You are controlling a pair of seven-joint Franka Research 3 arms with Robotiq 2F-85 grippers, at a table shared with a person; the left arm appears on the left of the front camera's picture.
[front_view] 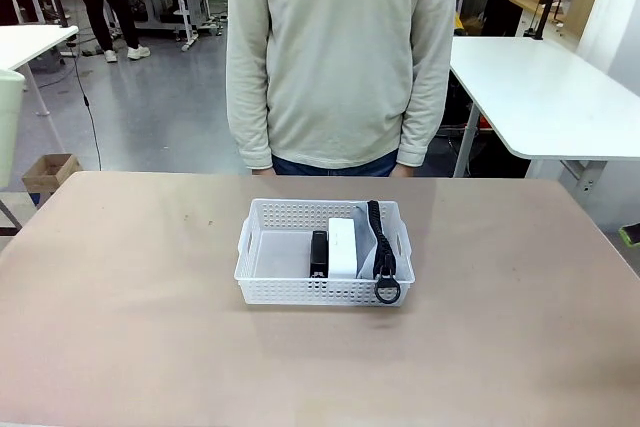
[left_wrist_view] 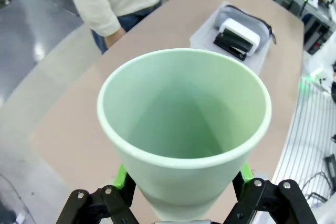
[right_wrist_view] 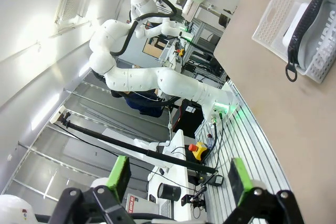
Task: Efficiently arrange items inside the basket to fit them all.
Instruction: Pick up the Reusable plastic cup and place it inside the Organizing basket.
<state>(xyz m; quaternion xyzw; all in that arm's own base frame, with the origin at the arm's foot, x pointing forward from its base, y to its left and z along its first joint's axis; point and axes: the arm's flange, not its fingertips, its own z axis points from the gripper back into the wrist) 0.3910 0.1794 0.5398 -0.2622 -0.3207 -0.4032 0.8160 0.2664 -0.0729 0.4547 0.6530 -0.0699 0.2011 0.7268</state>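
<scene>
Left gripper (left_wrist_view: pixel 181 195) is clamped on the pale green cup (left_wrist_view: pixel 184 129), high above the table, with the basket (left_wrist_view: pixel 207 35) ahead and below. Its left part is free, beside the stapler (front_view: pixel 319 252), device (front_view: pixel 343 245) and pouch (front_view: pixel 378 247). Right gripper (right_wrist_view: pixel 178 182) stands apart, empty.

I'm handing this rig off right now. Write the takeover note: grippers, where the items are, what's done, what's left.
Left gripper: shut on the pale green cup, held mouth toward the camera, above the table and away from the basket.
Right gripper: open, holding nothing, off the table's side.
White basket: mid-table in front of the person. In its right half: black stapler, white boxy device, grey pouch with its strap over the near rim.
Done: three items packed.
Left: place the cup, probably in the free left half.
</scene>
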